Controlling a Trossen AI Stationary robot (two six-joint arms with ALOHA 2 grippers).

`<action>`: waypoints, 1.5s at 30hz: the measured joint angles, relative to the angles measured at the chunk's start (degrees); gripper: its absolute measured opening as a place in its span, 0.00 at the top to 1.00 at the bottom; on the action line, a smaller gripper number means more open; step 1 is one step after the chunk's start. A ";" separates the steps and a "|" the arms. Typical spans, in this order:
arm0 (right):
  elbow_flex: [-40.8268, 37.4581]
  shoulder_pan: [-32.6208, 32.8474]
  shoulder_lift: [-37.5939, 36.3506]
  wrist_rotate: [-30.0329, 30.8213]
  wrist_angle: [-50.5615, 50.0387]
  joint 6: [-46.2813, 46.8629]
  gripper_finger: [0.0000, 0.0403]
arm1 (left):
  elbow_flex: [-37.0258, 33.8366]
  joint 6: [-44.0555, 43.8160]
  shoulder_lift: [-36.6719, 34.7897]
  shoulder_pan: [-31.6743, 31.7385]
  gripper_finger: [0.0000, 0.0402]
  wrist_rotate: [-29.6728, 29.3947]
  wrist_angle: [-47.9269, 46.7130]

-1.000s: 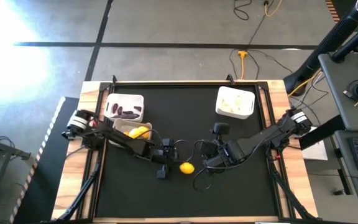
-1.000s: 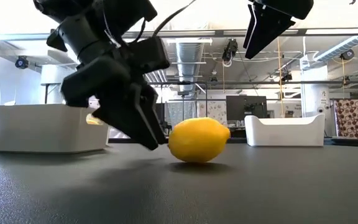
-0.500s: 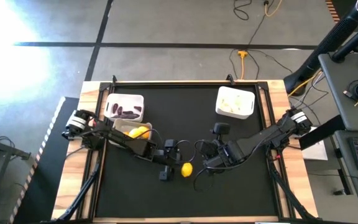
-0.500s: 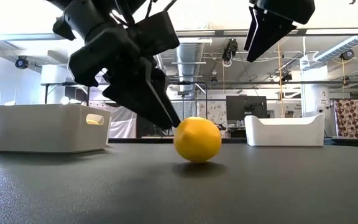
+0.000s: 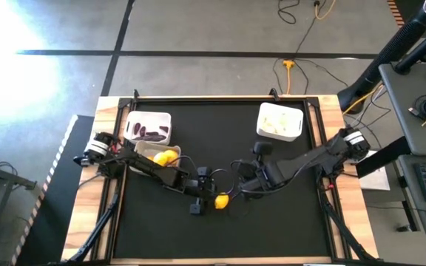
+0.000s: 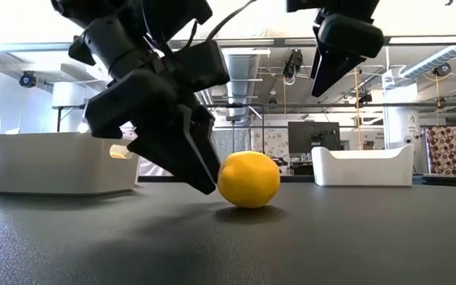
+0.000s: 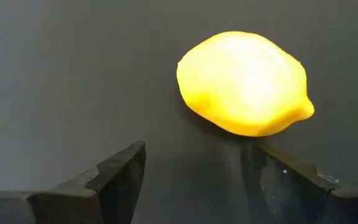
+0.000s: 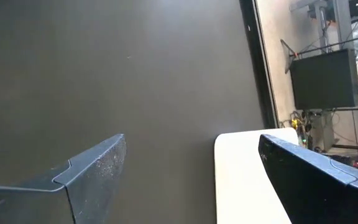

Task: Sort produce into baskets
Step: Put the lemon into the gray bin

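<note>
While lemon (image 5: 220, 200) lies loose on black bench (image 5: 272, 229) near centre front, left gripper (image 5: 200, 201) sits low just beside it, jaws spread wide, empty; lemon just ahead of fingertips (image 7: 120, 171), not between them. Right gripper (image 5: 239, 186) hangs above bench just right of lemon, jaws wide, empty. Purple pieces (image 5: 149, 134) in far-left basket (image 5: 149, 116); more lemons (image 5: 164, 157) in basket (image 5: 145, 148) just nearer; white bulbs (image 5: 276, 123) in far-right basket (image 5: 279, 136).
</note>
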 joint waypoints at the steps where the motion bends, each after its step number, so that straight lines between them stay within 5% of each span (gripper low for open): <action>1: 0.00 -0.32 0.00 -0.02 0.06 -0.41 0.10 | 0.00 -0.13 -0.09 0.00 0.32 0.01 0.18; 18: 0.31 -1.79 0.00 -1.55 1.29 -3.94 0.10 | 1.01 -4.79 -1.26 -0.77 0.32 2.54 0.56; 27: 0.33 -1.43 -0.06 -3.56 1.24 -3.72 0.10 | 3.98 -2.62 -1.41 -1.84 0.22 3.87 -3.12; 45: 0.42 8.10 -0.30 -6.56 -1.64 8.79 0.10 | 22.49 23.20 8.06 -0.80 0.18 4.89 -20.02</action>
